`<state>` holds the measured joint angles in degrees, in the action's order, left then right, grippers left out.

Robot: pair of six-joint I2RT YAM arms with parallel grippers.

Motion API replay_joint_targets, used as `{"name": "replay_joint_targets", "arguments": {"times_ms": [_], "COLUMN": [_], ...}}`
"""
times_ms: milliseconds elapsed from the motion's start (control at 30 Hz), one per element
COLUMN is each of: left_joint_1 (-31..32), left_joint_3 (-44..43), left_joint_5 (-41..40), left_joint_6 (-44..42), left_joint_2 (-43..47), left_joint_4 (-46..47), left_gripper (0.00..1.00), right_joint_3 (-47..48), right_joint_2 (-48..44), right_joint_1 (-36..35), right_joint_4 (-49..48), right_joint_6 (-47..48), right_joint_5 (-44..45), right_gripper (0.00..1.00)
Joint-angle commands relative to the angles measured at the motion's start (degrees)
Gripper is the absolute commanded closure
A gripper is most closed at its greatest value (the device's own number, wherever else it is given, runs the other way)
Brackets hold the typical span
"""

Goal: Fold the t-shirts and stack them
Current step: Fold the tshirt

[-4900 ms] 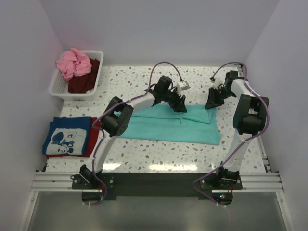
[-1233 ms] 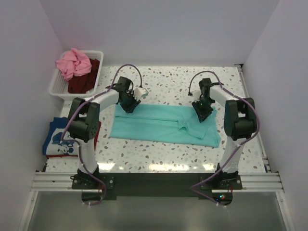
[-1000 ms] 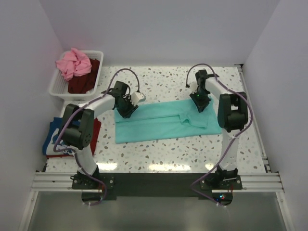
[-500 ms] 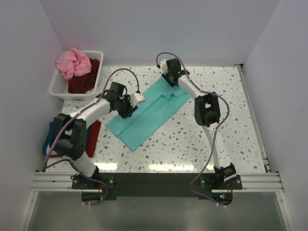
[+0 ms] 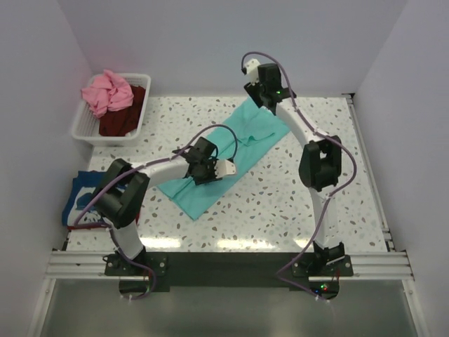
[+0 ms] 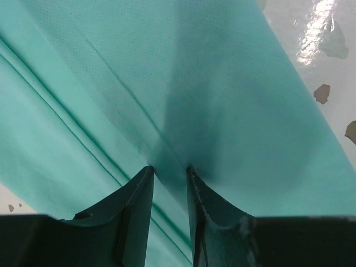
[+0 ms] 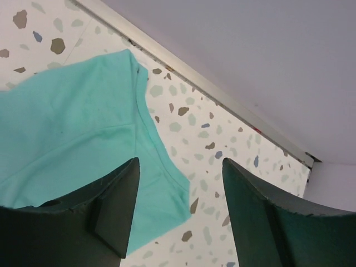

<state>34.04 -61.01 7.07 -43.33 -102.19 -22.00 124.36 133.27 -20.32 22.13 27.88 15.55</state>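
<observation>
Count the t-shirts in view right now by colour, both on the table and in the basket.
teal t-shirt, spread on the table: 1
pink t-shirt, in the white basket: 1
dark maroon t-shirt, in the basket: 1
blue printed t-shirt, at the table's left edge: 1
red t-shirt, under the blue one: 1
Total: 5 visible. The blue one is partly hidden, so anything else under it is uncounted.
</observation>
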Motion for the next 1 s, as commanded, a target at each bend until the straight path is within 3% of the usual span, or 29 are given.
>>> {"name": "replay_joint_targets", "arguments": {"times_ms": [0,167,333,467,567,700,867,967], "left_joint_1": [1.90,10.15,21.21,23.18,21.16,12.66,4.03,-1.51], "left_joint_3": [0.37,-1.03,-15.16,-26.07,-28.11,-24.33,-22.57,-25.37], "left_joint_5": [-2.76,-0.40,5.23,9.97,12.52,23.48,24.31,25.09], "left_joint_6": [-1.40,1.05,9.03,14.23,17.13,24.15,28.56,32.95], "left_joint_2": [-3.45,-5.82,-12.22,-15.58,-13.13,-5.93,-4.59,-8.88], "left_joint_4": [-2.08,-6.20,-11.74,-14.12,-12.20,-6.66,-0.60,1.08], "left_gripper": [0.65,0.67,0.67,0.67,0.66,0.64,0.64,0.65], "right_joint_3": [0.71,-0.07,-2.62,-4.64,-6.57,-10.88,-14.93,-16.42], "right_joint_2": [-6.44,-8.90,-10.14,-9.52,-9.61,-10.75,-9.00,-6.99], "right_joint_1": [1.67,5.10,9.59,10.21,10.12,10.03,8.45,6.44], "right_joint_4": [7.56,18.80,26.64,34.18,37.02,36.32,33.69,30.70], "right_joint_6": [-3.96,-9.94,-11.98,-8.20,-6.52,-6.43,-7.22,-7.66], "right_joint_5": [-2.10,-8.33,-15.38,-18.80,-20.30,-22.93,-25.31,-23.47], "right_gripper": [0.35,0.35,0.36,0.40,0.43,0.51,0.56,0.60]}}
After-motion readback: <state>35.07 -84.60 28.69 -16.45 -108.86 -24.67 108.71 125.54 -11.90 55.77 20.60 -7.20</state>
